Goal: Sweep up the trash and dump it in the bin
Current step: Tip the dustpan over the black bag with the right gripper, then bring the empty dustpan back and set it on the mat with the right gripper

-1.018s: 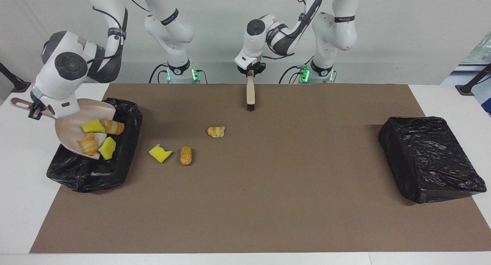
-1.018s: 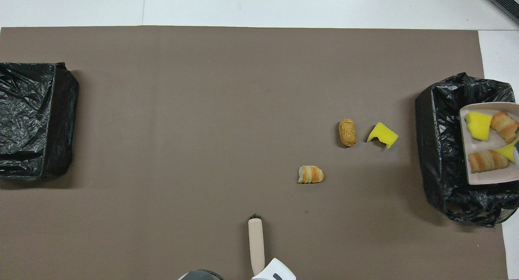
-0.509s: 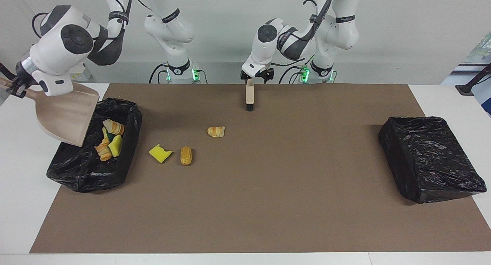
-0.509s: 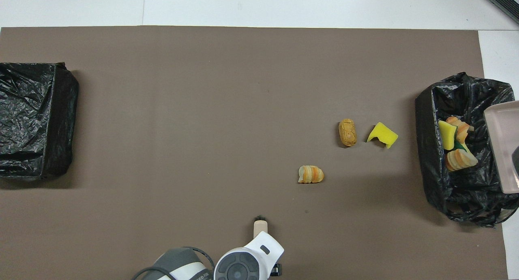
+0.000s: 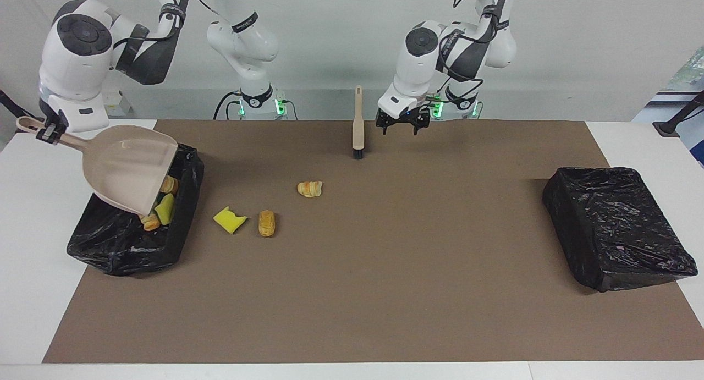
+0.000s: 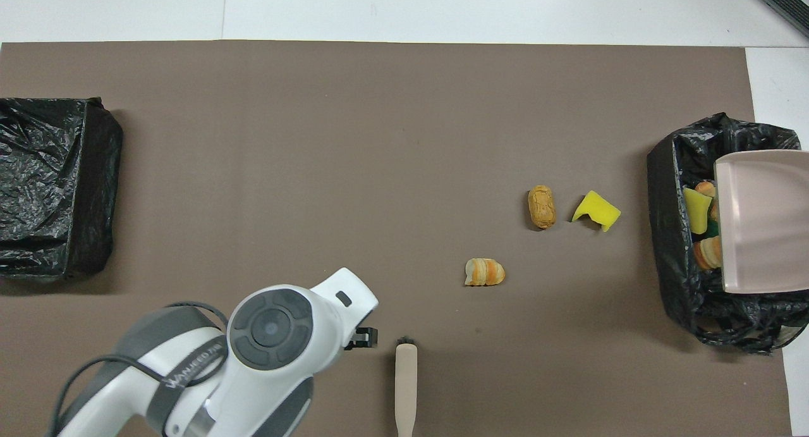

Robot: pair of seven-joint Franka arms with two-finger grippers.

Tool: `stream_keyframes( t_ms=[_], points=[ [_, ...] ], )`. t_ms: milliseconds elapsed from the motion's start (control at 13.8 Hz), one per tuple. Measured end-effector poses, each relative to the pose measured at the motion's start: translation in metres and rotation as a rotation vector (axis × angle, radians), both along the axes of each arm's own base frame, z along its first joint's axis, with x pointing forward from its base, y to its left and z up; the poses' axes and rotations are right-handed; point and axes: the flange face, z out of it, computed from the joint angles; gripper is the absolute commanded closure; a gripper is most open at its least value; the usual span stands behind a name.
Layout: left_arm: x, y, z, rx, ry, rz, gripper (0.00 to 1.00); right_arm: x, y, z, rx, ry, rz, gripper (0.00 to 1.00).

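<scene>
The right gripper (image 5: pixel 45 133) was clamped on the handle of the beige dustpan (image 5: pixel 129 165), which hung tilted over the open bin (image 5: pixel 110 248) at the right arm's end of the table. Some trash (image 6: pixel 698 217), yellow sponge and bread pieces, lay inside that bin, partly hidden by the pan. Three scraps lay on the brown mat (image 5: pixel 385 292) beside the bin: a yellow sponge chunk (image 5: pixel 229 220), a bread roll (image 5: pixel 267 223) just beside it, and a striped croissant piece (image 5: pixel 310 188) nearer the robots. The left gripper (image 5: pixel 402 124) hung with its fingers spread wide and empty, just beside the brush (image 5: pixel 358 128), which lay with its handle toward the robots. A second bin (image 5: pixel 616 226) sat at the left arm's end
</scene>
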Motion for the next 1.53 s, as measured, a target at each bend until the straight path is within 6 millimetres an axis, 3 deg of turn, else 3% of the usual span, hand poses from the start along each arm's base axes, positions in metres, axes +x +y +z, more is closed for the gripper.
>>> stream_keyframes(
  t_ms=[218, 582, 872, 1018, 1236, 1381, 1527],
  points=[
    [0.036, 0.046, 0.025, -0.011, 0.008, -0.036, 0.0, 0.01, 0.039, -0.009, 0.13, -0.083, -0.068, 1.0],
    [0.069, 0.101, 0.071, -0.022, -0.019, -0.131, 0.0, 0.025, 0.156, -0.046, 0.259, -0.195, -0.278, 1.0],
    [0.098, 0.163, 0.119, -0.022, -0.08, -0.168, 0.0, 0.025, 0.236, -0.071, 0.311, -0.28, -0.538, 1.0],
    [0.108, 0.193, 0.142, -0.029, -0.111, -0.166, 0.0, 0.02, 0.286, -0.083, 0.314, -0.338, -0.679, 1.0],
    [0.117, 0.221, 0.167, -0.033, -0.157, -0.169, 0.0, 0.009, 0.346, -0.099, 0.347, -0.377, -0.912, 1.0],
    [0.124, 0.23, 0.177, -0.034, -0.173, -0.164, 0.0, 0.005, 0.377, -0.108, 0.357, -0.403, -1.052, 1.0],
    [0.137, 0.239, 0.186, -0.035, -0.188, -0.147, 0.0, -0.003, 0.421, -0.121, 0.373, -0.421, -1.164, 1.0]
  ],
)
